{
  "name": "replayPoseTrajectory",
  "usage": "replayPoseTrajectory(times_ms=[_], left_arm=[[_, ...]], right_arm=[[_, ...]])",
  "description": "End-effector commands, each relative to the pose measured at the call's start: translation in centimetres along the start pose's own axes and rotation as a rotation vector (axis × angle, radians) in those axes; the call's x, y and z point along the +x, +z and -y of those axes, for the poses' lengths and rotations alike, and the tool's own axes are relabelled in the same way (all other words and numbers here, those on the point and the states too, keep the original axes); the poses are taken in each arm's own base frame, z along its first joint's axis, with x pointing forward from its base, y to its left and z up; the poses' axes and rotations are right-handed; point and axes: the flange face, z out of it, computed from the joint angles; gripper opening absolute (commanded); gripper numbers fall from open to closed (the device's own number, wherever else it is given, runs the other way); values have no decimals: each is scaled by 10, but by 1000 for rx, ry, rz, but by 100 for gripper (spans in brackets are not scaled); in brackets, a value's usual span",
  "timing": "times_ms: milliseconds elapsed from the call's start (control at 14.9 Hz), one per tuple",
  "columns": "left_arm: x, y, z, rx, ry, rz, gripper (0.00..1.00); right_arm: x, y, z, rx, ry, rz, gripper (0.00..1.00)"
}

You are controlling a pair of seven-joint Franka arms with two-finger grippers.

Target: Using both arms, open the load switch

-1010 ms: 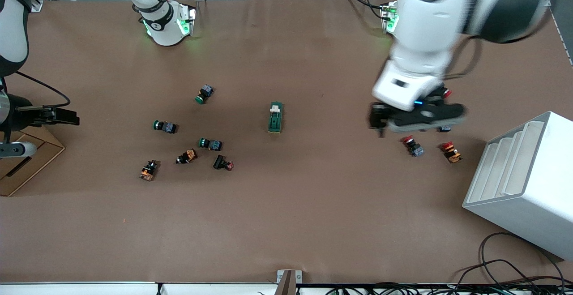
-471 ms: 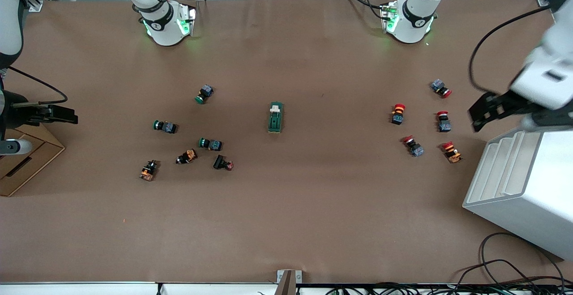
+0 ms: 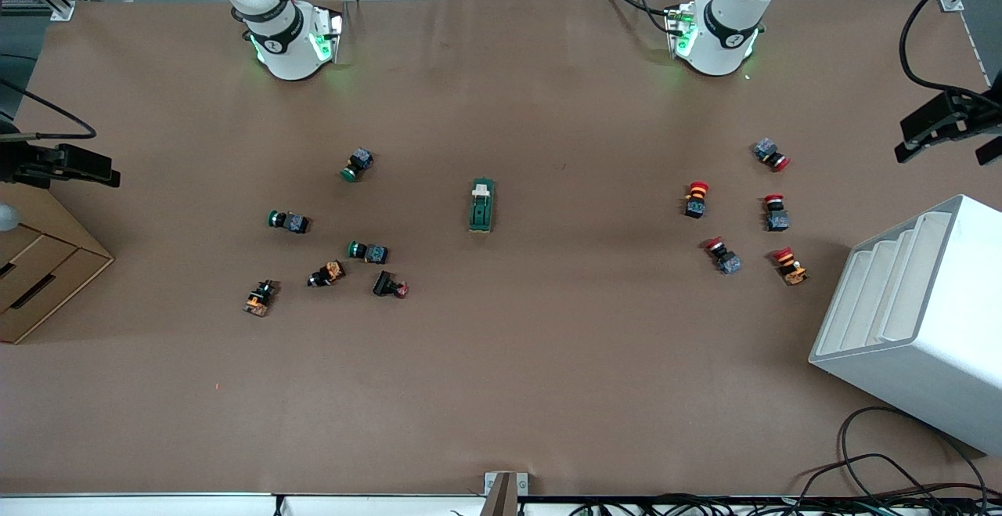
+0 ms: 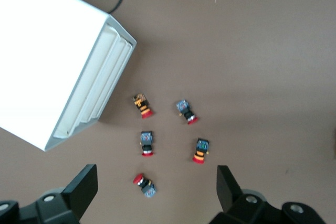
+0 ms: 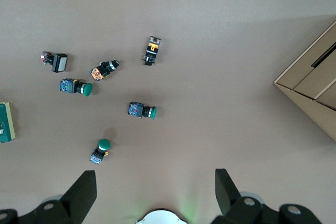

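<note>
While load switch (image 3: 481, 205) lies untouched mid-table, left gripper (image 4: 157, 188) and right gripper (image 5: 156, 191) hang high, wide open, empty.

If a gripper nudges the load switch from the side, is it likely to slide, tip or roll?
The load switch lies flat on its long side on the brown table cover, so it would probably slide or pivot rather than tip. Its blocky, rectangular body makes rolling unlikely. It looks small and rigid, so probably light; one gripper pressing the white lever might shift it unless the other steadies it.
</note>
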Motion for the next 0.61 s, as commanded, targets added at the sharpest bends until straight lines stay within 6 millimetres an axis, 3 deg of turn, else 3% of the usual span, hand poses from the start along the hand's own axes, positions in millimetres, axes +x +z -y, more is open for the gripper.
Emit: replayPoseTrajectory(times_ms=[0,135,538], left_arm=[[-41,6,-4,-13,9,4,100],[-58,6,-8,-13,14,-2,100],[-61,7,-56,0,14,12,100]], right_arm=[[-21,2,2,9,0,-19,100],[-32,4,7,-11,-11,-34,100],[-43,3,-3,-8,7,-39,100]])
